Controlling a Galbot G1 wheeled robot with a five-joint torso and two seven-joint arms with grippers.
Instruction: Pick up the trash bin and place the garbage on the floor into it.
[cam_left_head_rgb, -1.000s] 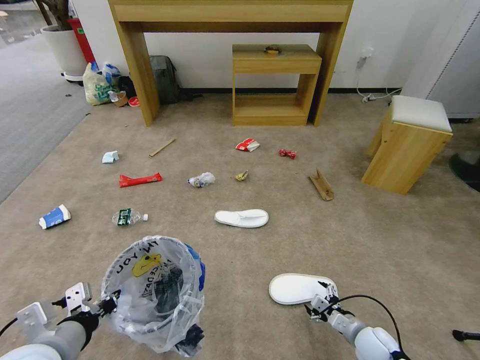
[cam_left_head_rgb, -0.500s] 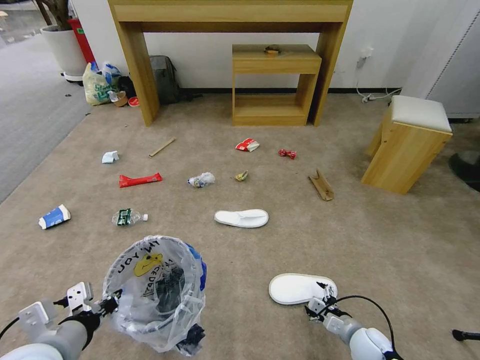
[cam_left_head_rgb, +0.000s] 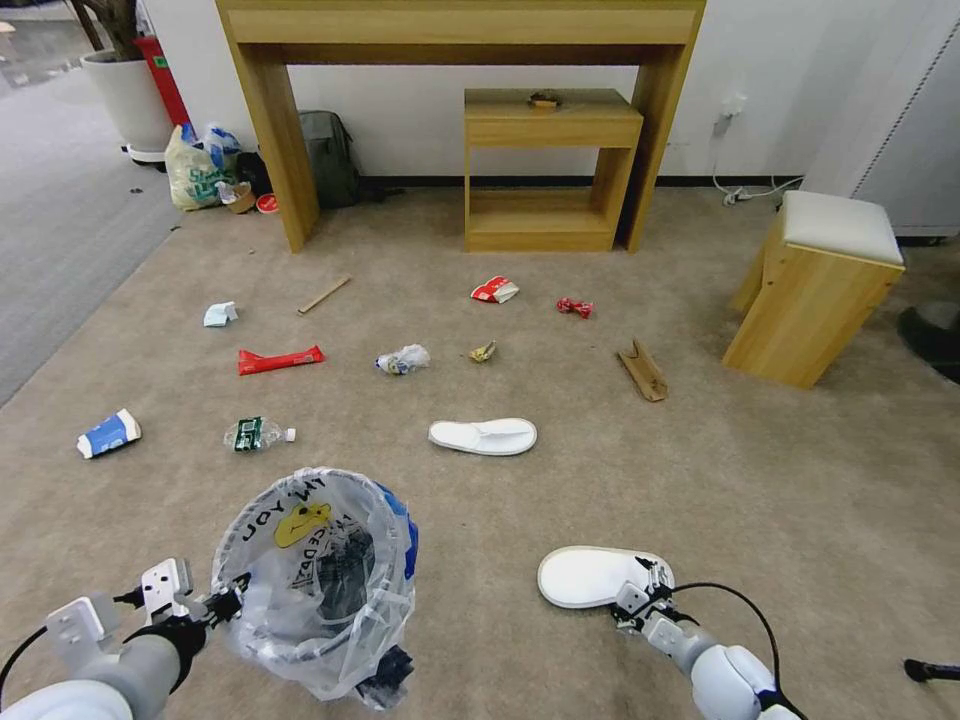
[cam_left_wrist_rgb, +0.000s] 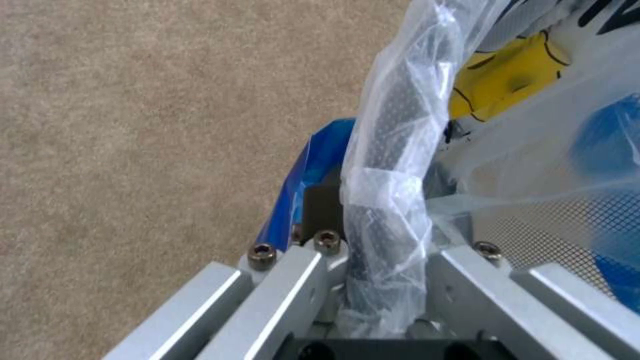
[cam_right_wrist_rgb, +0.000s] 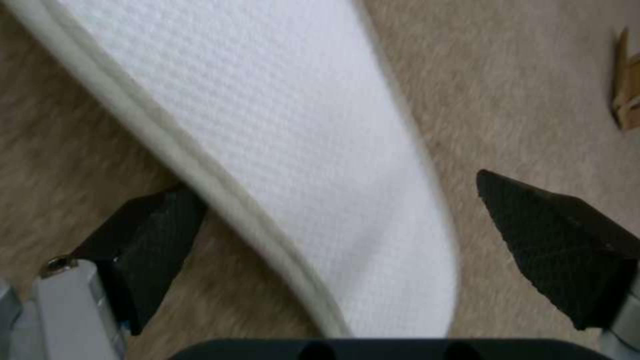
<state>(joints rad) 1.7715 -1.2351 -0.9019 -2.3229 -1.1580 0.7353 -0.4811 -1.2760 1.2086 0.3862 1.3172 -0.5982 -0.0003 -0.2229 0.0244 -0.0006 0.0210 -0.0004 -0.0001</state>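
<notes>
Bin (cam_left_head_rgb: 318, 580) is sitting low at the robot's left front, liner bag draped over its rim. Left gripper (cam_left_head_rgb: 226, 604) is clamping the bin's near-left rim, jaws closed on mesh wall and bag (cam_left_wrist_rgb: 390, 200). Right gripper (cam_left_head_rgb: 648, 585) is hanging at the heel end of the near slipper (cam_left_head_rgb: 595, 576) on the floor (cam_left_head_rgb: 780, 500), jaws apart and straddling it (cam_right_wrist_rgb: 287, 150). Second slipper (cam_left_head_rgb: 484, 436) is lying farther out, mid-carpet. Bottle (cam_left_head_rgb: 256, 433) and cup (cam_left_head_rgb: 109, 433) are lying beyond the bin to the left, well apart.
</notes>
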